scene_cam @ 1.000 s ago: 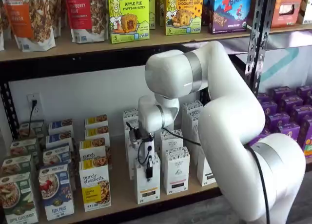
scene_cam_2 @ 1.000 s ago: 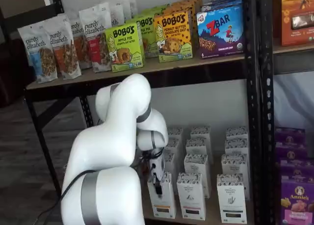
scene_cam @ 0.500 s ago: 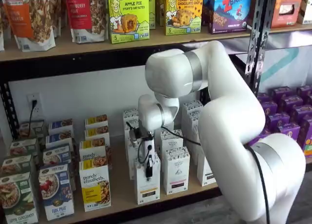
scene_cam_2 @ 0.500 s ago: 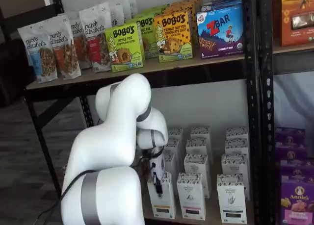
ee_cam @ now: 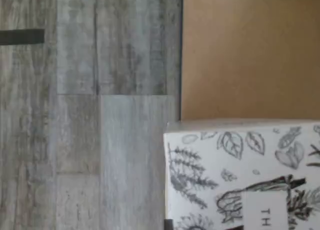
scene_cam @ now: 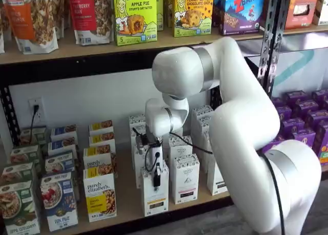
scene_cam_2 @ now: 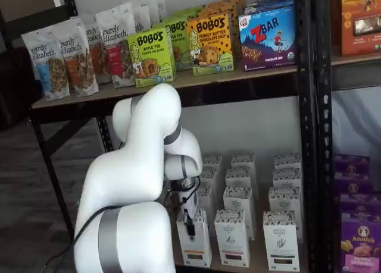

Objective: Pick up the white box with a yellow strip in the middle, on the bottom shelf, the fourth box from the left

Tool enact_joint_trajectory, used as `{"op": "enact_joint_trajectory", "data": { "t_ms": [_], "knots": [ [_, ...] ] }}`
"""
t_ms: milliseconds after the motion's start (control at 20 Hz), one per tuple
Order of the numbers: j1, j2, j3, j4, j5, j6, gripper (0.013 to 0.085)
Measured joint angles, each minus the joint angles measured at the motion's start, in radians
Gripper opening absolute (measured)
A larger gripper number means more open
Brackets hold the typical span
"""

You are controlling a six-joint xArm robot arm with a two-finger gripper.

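Note:
The white box stands at the front of the bottom shelf, with a patterned top and a thin strip low on its front. It also shows in a shelf view, leaning slightly. My gripper reaches down over its top; one black finger lies against its front face and the other is hidden behind it, so the fingers are closed on the box. The gripper also shows in a shelf view. The wrist view shows the box's patterned top on the tan shelf board.
Like white cartons stand close on the right and behind. "purely elizabeth" boxes stand to the left. The upper shelf with its goods is overhead. Purple boxes fill the rack at right. Grey floor lies below the shelf's front edge.
The arm's upper joints have risen a little. The white box has shifted slightly toward the shelf front and leans a bit, with the finger still on its front.

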Motion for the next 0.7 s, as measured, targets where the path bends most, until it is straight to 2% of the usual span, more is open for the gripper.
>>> {"op": "enact_joint_trajectory", "data": {
  "t_ms": [300, 500, 700],
  "knots": [
    [0.013, -0.070, 0.117, 0.003, -0.044, 0.009, 0.0490],
    [0.024, -0.126, 0.213, -0.008, -0.092, 0.028, 0.0490],
    [0.037, -0.208, 0.335, 0.006, -0.140, 0.027, 0.0490]
  ]
}}
